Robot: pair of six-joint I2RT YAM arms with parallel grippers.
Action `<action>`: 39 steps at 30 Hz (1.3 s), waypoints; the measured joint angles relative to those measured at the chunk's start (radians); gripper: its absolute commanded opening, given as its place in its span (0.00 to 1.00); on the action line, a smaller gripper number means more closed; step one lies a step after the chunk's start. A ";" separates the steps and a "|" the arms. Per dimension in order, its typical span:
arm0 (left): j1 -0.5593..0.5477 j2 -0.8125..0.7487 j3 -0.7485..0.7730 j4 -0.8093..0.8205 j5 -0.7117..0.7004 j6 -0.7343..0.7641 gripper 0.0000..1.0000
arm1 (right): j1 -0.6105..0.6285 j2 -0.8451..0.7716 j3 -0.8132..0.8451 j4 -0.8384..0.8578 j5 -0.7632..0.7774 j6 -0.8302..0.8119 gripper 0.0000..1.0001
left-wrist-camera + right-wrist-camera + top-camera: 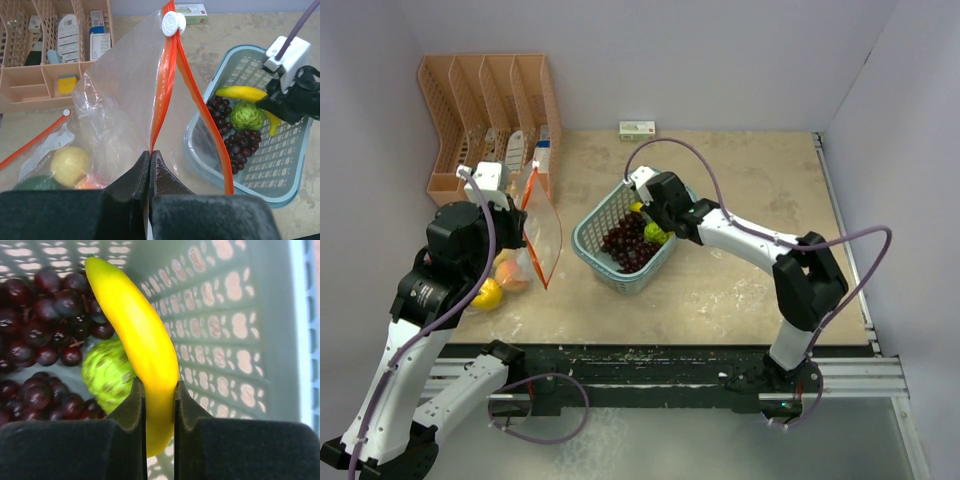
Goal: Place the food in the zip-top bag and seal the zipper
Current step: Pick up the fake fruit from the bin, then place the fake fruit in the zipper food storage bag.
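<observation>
Beige tabletop stretching between pale walls; peach rack standing far left. My left claw clenching zipper, holding zip-top bag upright, left of blue basket. My right claw gripping banana inside basket. Left wrist view showing yellow fruit through bag plastic, inside or not I cannot tell; right wrist view showing grapes, green fruit beside banana.

bag left of basket, grapes, banana inside

No legible text; print on white-green box and rack packets too blurred.
</observation>
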 measured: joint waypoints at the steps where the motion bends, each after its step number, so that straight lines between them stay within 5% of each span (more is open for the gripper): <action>1: 0.000 0.001 0.000 0.000 0.000 0.000 0.00 | 0.000 -0.018 0.000 -0.017 -0.001 0.011 0.00; 9: 0.000 0.017 0.000 0.003 0.000 0.000 0.00 | 0.000 -0.290 -0.004 -0.063 -0.069 0.085 0.00; 19: 0.000 0.089 -0.013 0.047 0.034 -0.012 0.00 | -0.002 -0.572 -0.123 0.142 -0.325 0.308 0.00; 24: 0.000 0.123 -0.014 0.092 0.054 -0.031 0.00 | 0.027 -0.577 -0.244 0.518 -0.495 0.544 0.00; 29: 0.000 0.121 -0.014 0.138 0.074 -0.055 0.00 | 0.165 -0.469 -0.327 0.843 -0.500 0.711 0.00; 39: 0.001 0.099 -0.047 0.182 0.111 -0.085 0.00 | 0.232 -0.237 -0.327 1.245 -0.551 0.967 0.00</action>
